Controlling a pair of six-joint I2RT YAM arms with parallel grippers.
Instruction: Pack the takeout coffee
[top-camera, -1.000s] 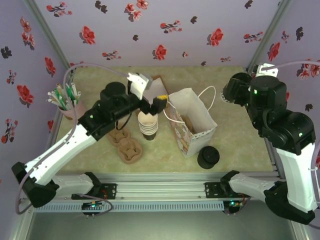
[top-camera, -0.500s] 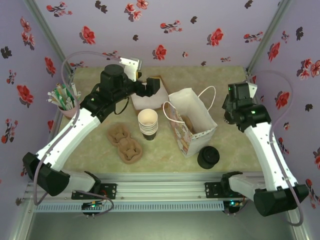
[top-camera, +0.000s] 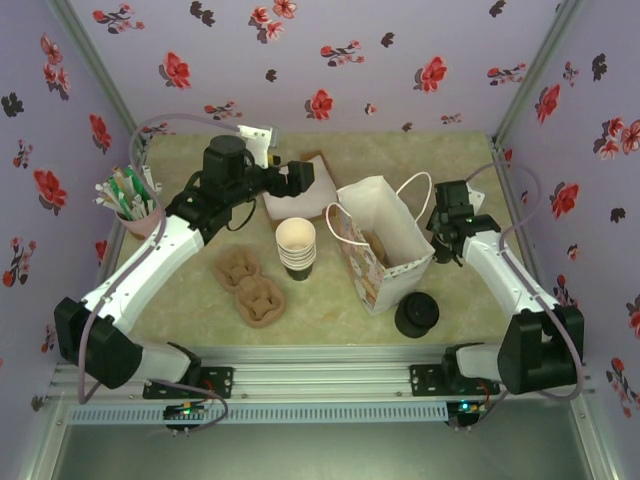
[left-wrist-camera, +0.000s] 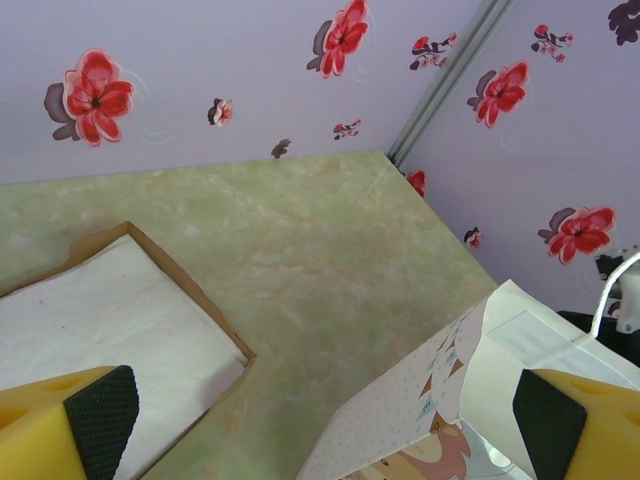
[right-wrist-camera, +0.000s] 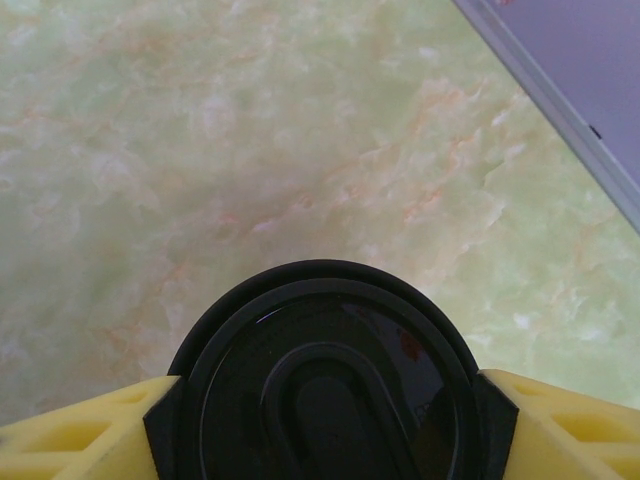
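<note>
Pinching the takeout coffee (right-wrist-camera: 320, 340) in the right gripper (right-wrist-camera: 330, 415), just right of the paper bag (top-camera: 385, 250).

Presses yellow fingers (right-wrist-camera: 560, 425) with dark pads against both sides of the cup's round black lid, over bare green marbled table (right-wrist-camera: 250, 130). From above, hangs the right gripper (top-camera: 443, 240) just beside the bag's right wall, close to the white cord handle (top-camera: 420, 192) arching off the open mouth. Spreads the left gripper (left-wrist-camera: 320, 430) wide, gripping nothing, over the gap between the napkin tray (left-wrist-camera: 110, 320) on the left and the bag's far-left corner. Left of the bag, a stack of lidless cups (top-camera: 297, 245). Nearer and further left, brown cup carriers (top-camera: 250, 285). Near-right of the bag, a pile of black lids (top-camera: 416, 314), apart from both grippers.
</note>
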